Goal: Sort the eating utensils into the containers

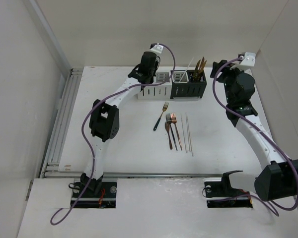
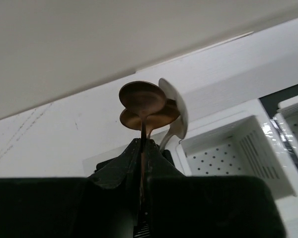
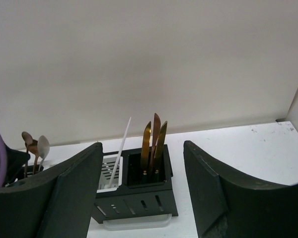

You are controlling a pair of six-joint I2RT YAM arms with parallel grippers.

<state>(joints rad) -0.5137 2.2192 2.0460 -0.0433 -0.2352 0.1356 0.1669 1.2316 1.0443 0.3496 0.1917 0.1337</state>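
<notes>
**Held item.** A copper spoon stands bowl-up. Its thin handle runs straight down between the fingers of the left gripper, which is closed on it.

**Beside it.** A second copper spoon sits just behind and below the first bowl. A silver spoon leans just to the right of that. It cannot be told whether the lower ends of these spoons rest in a compartment, because the gripper body hides them.

**Containers.** A white container with a perforated floor and slotted wall lies just right of the left gripper. In the overhead view the row runs rightward from that gripper, white units first, then a black container.

**Right gripper.** The right gripper is partly open and holds nothing. It faces the black container from a short way off. Directly ahead of it, three gold knives stand upright in a dark compartment. A white stick leans in the pale compartment just left of them.

**Unsorted items.** Loose utensils lie on the bench, between the two arms and nearer the bases than either gripper. They comprise a dark-handled fork, copper pieces side by side, and two thin white sticks at the right of the group. All lie well apart from both grippers.
</notes>
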